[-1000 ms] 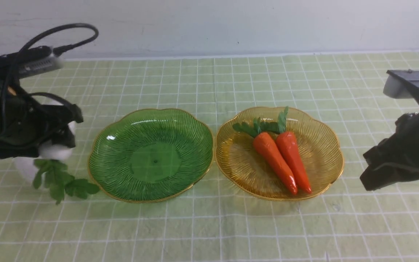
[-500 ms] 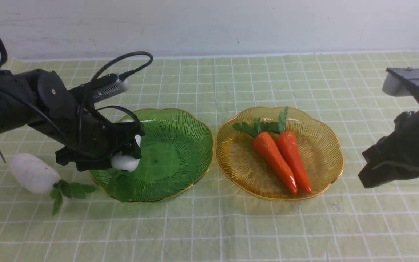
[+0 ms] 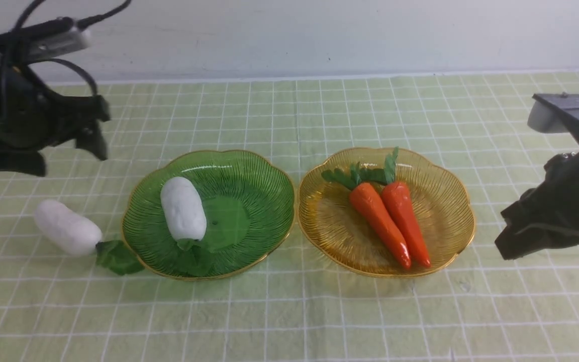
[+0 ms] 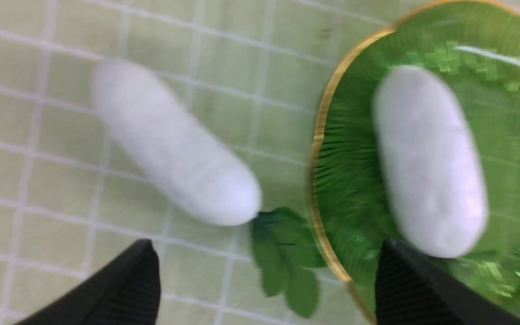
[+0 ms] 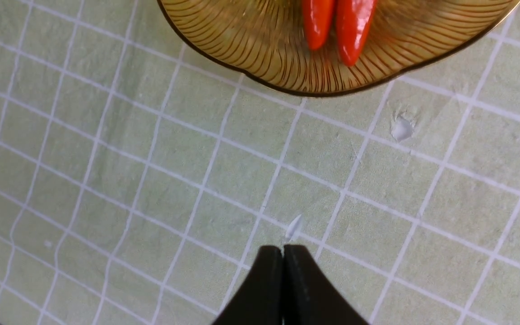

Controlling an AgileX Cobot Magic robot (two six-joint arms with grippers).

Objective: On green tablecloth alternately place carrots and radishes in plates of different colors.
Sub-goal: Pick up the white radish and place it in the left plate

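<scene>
One white radish (image 3: 183, 208) (image 4: 427, 158) lies in the green plate (image 3: 254, 201) (image 4: 345, 180), leaves toward the front rim. A second radish (image 3: 67, 234) (image 4: 174, 144) rests on the green tablecloth (image 3: 289, 311) just left of that plate. Two orange carrots (image 3: 377, 221) (image 3: 407, 221) lie side by side in the amber plate (image 3: 445, 201) (image 5: 260, 45). My left gripper (image 3: 53, 156) (image 4: 266, 246) hangs open and empty, raised above and behind the loose radish. My right gripper (image 3: 508, 251) (image 5: 282, 248) is shut on nothing, above the cloth right of the amber plate.
The two plates sit side by side mid-table, rims almost touching. A pale wall runs along the far edge of the cloth. Small white specks (image 5: 400, 128) mark the cloth near the amber plate.
My left gripper carried a radish over the green plate, let it go there, opened wide and drew back up to the left. The right arm stayed still.
</scene>
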